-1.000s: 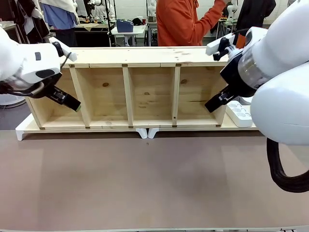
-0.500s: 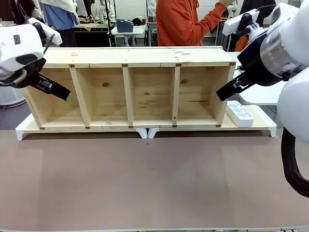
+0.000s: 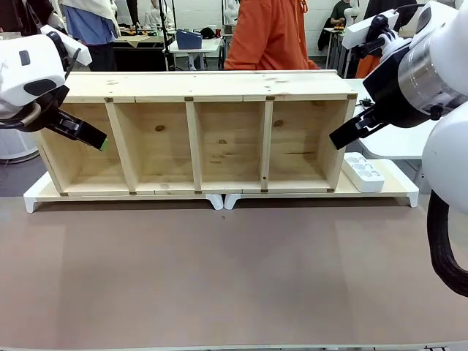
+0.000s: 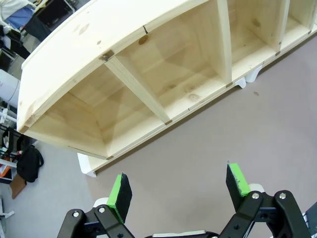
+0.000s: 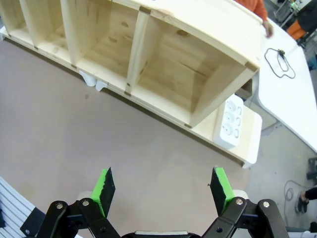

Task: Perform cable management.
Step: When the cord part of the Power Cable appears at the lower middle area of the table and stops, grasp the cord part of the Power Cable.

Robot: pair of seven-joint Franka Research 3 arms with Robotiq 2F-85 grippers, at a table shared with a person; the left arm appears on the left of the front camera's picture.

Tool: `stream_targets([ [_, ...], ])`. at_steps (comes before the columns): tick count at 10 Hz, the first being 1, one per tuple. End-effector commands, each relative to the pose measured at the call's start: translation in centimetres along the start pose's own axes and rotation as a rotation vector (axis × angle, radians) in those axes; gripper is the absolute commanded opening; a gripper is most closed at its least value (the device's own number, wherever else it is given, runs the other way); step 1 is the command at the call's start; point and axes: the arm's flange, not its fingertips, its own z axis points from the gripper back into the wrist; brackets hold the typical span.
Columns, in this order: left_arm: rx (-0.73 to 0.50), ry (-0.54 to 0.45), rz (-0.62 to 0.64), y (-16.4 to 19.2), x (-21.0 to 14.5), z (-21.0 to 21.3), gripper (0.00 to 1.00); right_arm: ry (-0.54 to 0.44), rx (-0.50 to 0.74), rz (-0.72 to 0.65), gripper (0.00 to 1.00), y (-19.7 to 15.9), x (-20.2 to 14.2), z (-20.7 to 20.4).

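A thin black cable [image 5: 278, 62] lies in a loose loop on the white table [image 5: 292, 99] beyond the shelf's end, far from both grippers. My left gripper [image 3: 102, 144] hangs in front of the shelf's leftmost compartment, and in its wrist view the left gripper [image 4: 179, 186] stands open with nothing between its green pads. My right gripper [image 3: 338, 140] hovers at the shelf's right end, above the power strip [image 3: 362, 172]. The right gripper [image 5: 161, 186] is open and empty too.
A long wooden shelf [image 3: 194, 86] with several compartments lies on white stands [image 3: 219, 199] across the table's far side. A person in orange [image 3: 270, 36] stands behind it, one hand [image 5: 267, 27] at its top edge. The brown tabletop [image 3: 234, 278] lies in front.
My left gripper has risen and drawn back to the left. My right gripper has lifted and shifted right, uncovering the power strip. The person has lowered a raised arm.
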Motion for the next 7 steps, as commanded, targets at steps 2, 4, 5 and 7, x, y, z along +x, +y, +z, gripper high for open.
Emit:
stream_targets([
  [2, 0.008, 0.008, -0.011, -0.09, -0.12, 0.33, 1.00, 0.007, 0.000, 0.009, 1.00, 0.13, -0.07, -0.02],
  [4, 0.008, 0.008, -0.011, -0.09, -0.12, 0.33, 1.00, 0.007, 0.000, 0.009, 1.00, 0.13, -0.07, -0.02],
  [5, 0.008, 0.008, -0.011, -0.09, -0.12, 0.33, 1.00, 0.007, 0.000, 0.009, 1.00, 0.13, -0.07, -0.02],
  [7, 0.008, 0.008, -0.011, -0.09, -0.12, 0.33, 1.00, 0.007, 0.000, 0.009, 1.00, 0.13, -0.07, -0.02],
])
